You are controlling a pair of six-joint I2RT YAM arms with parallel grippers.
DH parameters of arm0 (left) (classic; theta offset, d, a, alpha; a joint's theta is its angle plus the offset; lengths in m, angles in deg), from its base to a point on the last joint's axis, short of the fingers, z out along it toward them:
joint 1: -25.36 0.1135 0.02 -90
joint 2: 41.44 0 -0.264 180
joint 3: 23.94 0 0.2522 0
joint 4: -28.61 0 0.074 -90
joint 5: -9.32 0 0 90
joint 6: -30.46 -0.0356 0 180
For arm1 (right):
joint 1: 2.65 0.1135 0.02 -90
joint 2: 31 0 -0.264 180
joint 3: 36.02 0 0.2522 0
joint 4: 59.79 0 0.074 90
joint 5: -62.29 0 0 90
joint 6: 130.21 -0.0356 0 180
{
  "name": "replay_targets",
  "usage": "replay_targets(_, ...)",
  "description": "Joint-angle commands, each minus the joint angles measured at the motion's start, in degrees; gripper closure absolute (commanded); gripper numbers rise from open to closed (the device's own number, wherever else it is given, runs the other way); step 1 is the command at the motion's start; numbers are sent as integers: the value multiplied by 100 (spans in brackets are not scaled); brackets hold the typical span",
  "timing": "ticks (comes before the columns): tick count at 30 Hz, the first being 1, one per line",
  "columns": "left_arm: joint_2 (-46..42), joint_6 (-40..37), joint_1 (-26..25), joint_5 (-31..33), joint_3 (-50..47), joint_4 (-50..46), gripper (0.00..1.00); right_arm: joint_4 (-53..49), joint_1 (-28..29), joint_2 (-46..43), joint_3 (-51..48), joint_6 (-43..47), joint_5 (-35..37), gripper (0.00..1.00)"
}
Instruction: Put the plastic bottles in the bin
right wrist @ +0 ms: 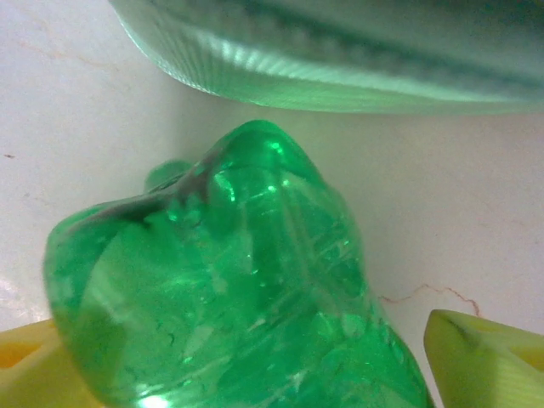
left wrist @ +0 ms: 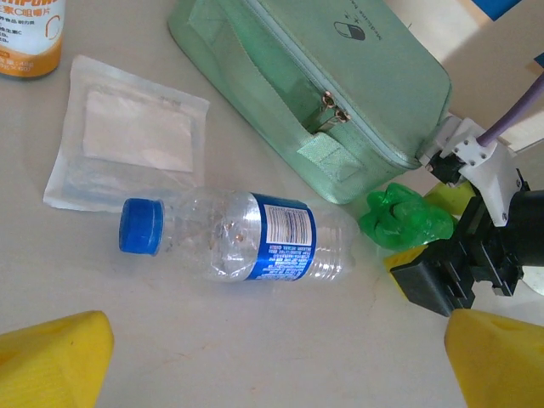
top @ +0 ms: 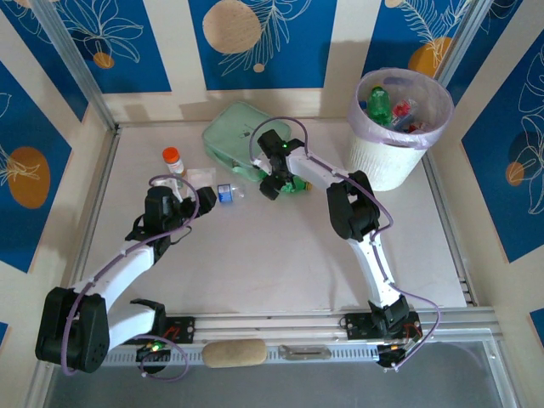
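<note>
A clear plastic bottle (left wrist: pixel 238 238) with a blue label and blue cap lies on its side on the table, also seen from above (top: pixel 223 193). My left gripper (left wrist: pixel 280 365) hovers just short of it, open and holding nothing. A crushed green bottle (right wrist: pixel 238 280) lies beside the mint pouch, between the fingers of my right gripper (right wrist: pixel 255 365). The left finger touches it and the right finger (right wrist: pixel 484 357) stands just off it, so the jaws are open around it. From above, this gripper (top: pixel 285 181) sits over the green bottle (top: pixel 297 184). The white bin (top: pixel 387 157) at the far right holds several bottles.
The mint-green zip pouch (top: pixel 238 136) lies at the back centre, right behind both bottles. An orange-capped pill bottle (top: pixel 173 159) and a flat clear packet (left wrist: pixel 127 136) sit to the left. In the left wrist view the right gripper's fingers (left wrist: pixel 442 272) sit close to the clear bottle's base.
</note>
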Motion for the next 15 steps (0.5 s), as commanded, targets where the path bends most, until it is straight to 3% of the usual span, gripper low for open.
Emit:
replay_targets(1,-117,71,74,-125,-89,104,0,-137,58,88,-63,35,-213,12)
replay_targets(15,-204,30,73,-38,-204,112,0,-199,117,80,-54,10,-203,39)
